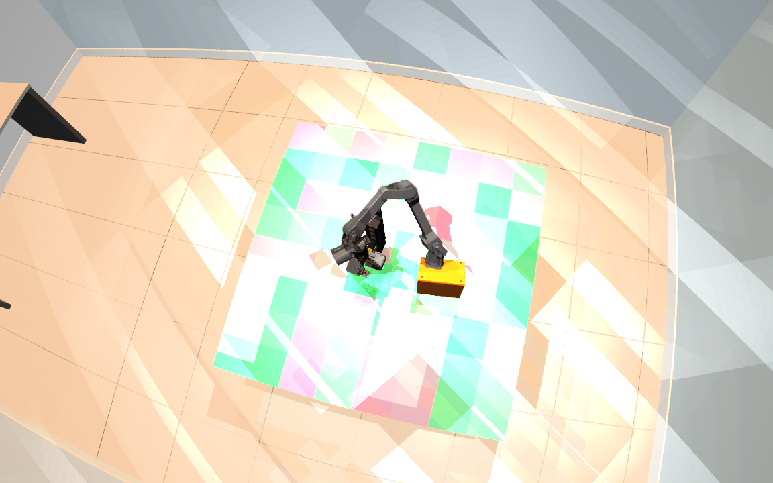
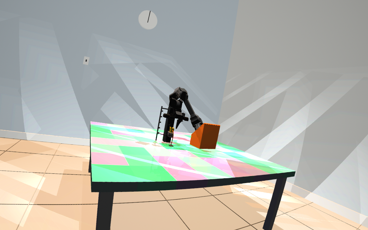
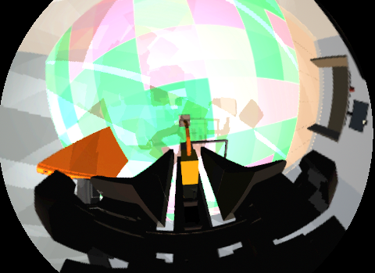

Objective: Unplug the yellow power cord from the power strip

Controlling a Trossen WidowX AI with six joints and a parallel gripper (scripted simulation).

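Widest of all, the checkered green, pink and white worktop carries the whole setup. On its far side sits the orange box, and the dark arm rises from it, arches over and drops straight down near the middle of the worktop. Right there stands a black upright block, apparently the power strip, with a thin ladder-like rack just beside it.

In the wrist view, the claw points down at the worktop with its two dark fingers parted. The yellow plug sits between them, a sliver of light on either side, so the claw is loosened and clamps nothing. From the plug, the thin cord runs on toward the worktop. Whether the plug's prongs are clear of the strip cannot be made out.
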